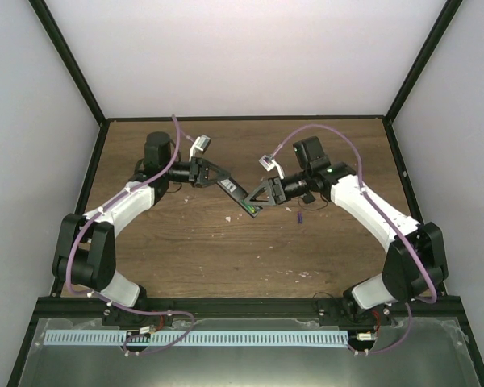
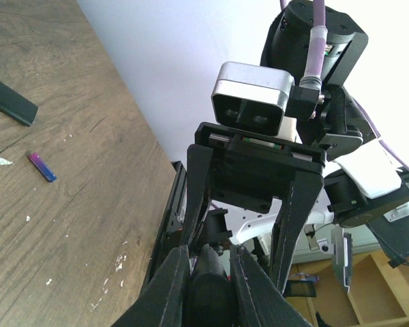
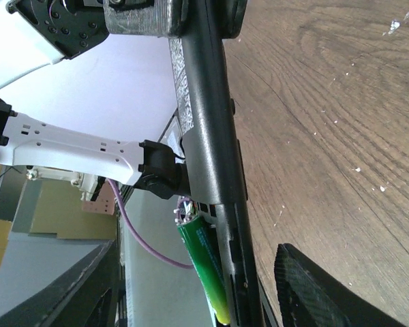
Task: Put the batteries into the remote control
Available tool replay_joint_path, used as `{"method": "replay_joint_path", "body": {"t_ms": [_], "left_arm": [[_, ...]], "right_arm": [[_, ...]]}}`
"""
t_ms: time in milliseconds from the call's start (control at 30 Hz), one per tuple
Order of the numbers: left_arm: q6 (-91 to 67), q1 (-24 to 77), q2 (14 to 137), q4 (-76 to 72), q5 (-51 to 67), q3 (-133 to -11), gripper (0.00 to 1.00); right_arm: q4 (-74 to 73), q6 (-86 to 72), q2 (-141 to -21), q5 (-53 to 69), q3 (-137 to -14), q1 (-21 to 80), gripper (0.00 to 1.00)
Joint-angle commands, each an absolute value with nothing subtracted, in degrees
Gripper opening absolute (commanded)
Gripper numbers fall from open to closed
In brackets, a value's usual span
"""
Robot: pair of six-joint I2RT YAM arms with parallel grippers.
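Overhead, your table (image 1: 226,250) was dark brown wood with pale specks scattered on it, boxed in by plain white walls (image 1: 242,56) and a black frame (image 1: 403,81). The remote (image 1: 240,197) was a slim black bar held up off the wood near the middle of the table, between your two arms. Its long axis ran on a diagonal, the far end toward your left arm and the near end toward your right. Your left claw (image 1: 223,182) was clamped tight on that far end. Your right claw (image 1: 256,201) stood wide apart around the near end, and its fingers (image 3: 320,289) did not touch the bar. In the right wrist view, the green battery (image 3: 203,262) lay lengthwise along the remote's opened end. The purple battery (image 1: 300,216) lay flat on the wood just to the right of the remote. A flat black piece (image 2: 10,100) lay near it.
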State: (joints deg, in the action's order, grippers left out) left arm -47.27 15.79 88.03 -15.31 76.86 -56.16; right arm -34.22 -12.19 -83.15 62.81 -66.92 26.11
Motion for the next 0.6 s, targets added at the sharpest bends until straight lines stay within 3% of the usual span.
{"method": "replay_joint_path", "body": {"t_ms": [0,567], "left_arm": [[-44.79,16.00,87.98,-14.03,77.87,-57.75,0.00],[-37.92,16.35,88.41,-6.16,76.46,-59.96,0.00]], "right_arm": [[-33.12,-14.18,-84.46,65.52,-67.87,26.01,0.54],[-30.73,-17.97,-87.34,66.41,-68.38,26.67,0.44]]}}
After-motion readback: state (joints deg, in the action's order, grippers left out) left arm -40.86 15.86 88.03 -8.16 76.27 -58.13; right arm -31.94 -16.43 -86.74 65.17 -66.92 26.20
